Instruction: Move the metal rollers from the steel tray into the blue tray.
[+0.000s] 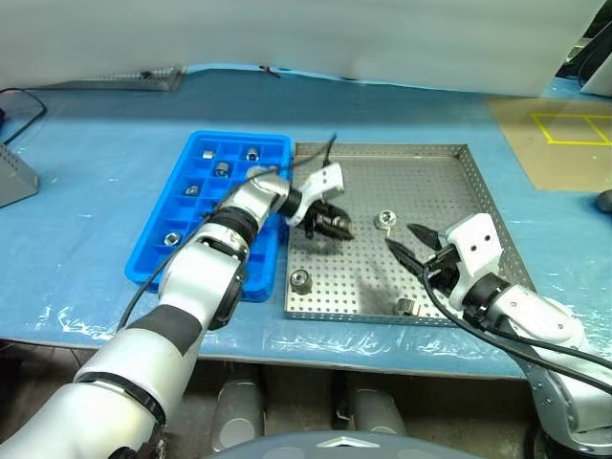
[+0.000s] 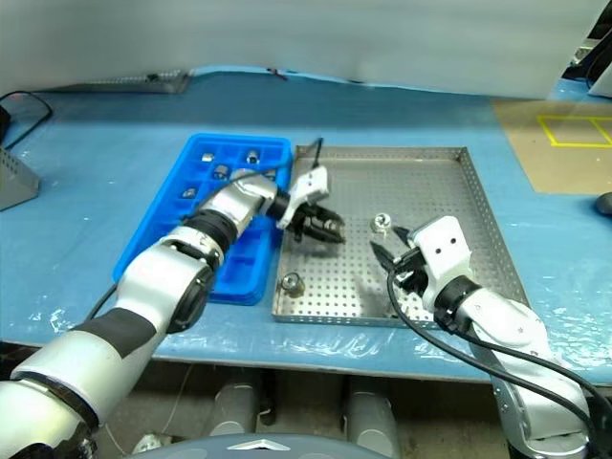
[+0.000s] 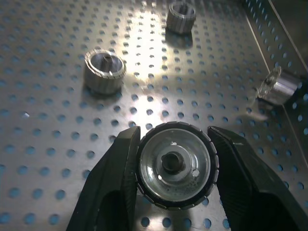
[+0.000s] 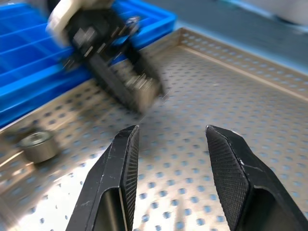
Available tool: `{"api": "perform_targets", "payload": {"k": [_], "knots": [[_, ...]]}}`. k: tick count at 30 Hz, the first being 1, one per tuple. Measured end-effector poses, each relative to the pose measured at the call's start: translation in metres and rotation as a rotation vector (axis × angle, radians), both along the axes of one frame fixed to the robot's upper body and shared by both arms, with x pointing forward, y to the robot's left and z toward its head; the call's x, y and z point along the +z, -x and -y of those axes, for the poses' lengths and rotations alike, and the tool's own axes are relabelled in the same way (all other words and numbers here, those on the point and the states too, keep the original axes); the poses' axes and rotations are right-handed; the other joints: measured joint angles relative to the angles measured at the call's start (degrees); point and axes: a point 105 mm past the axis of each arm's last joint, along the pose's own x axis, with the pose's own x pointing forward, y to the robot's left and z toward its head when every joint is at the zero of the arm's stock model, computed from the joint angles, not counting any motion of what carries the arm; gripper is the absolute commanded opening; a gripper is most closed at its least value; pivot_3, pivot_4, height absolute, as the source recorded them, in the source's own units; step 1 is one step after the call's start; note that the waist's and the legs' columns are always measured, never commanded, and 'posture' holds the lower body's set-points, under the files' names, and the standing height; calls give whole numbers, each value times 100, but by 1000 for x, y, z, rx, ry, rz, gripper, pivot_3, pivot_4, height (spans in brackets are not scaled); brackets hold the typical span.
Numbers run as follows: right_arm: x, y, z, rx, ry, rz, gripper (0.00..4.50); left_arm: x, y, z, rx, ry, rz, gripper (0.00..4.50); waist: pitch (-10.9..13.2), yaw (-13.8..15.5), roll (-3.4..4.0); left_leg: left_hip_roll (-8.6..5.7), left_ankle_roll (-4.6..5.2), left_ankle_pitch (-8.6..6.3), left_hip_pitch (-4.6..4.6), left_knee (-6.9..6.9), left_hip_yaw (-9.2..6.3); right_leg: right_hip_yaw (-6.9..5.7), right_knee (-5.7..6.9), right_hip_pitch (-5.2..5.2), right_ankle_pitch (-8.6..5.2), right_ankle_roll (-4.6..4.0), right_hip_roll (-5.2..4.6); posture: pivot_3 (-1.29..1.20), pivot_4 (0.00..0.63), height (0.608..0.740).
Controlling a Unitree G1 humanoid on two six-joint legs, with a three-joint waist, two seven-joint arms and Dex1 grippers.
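three loose metal rollers (image 1: 300, 281) lie on the steel tray (image 1: 449, 182); left pincer (image 3: 174, 166) clamps a fourth, right pincer (image 4: 171, 137) spread, empty.

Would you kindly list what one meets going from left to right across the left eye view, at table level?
blue tray → left gripper, shut on a metal roller → loose roller on the steel tray → right gripper, open.
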Motion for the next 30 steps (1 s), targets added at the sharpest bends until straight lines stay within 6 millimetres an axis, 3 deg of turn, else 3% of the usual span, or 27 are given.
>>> {"api": "perform_targets", "payload": {"k": [3,7,15,20,24,30], "knots": [[3,-2,-2,53,14,-13,2260,28,-6,-15,14,67,48,1886,0,4,0,2,-9,-1,12,-5,0,-1,1,4,0,0,1,-97,150,740],[14,-16,-6,104,4,13,2260,41,-7,-40,45,110,71,1886,-1,54,2,3,-16,0,10,-11,-2,-4,6,1,0,-4,1,5,150,740],[22,-47,-39,292,-24,20,2260,25,-4,-122,388,143,62,1886,0,351,6,22,-34,12,-33,-8,-10,-18,48,-53,-12,-30,2,285,150,740],[13,-60,-66,441,9,2,2260,9,-9,-168,676,148,88,1886,0,666,9,20,-46,7,-38,-3,-16,-19,54,-54,-12,-30,-1,390,150,740],[11,-68,-73,495,21,12,2260,-9,-18,-176,839,180,89,1886,0,965,9,19,-46,7,-51,4,-21,-19,56,-55,-12,-29,-2,422,150,740],[6,-72,-79,537,49,28,2260,-32,-22,-143,874,218,37,1886,0,1233,7,22,-46,7,-52,10,-21,-18,61,-56,-11,-27,-2,396,150,740]]}}
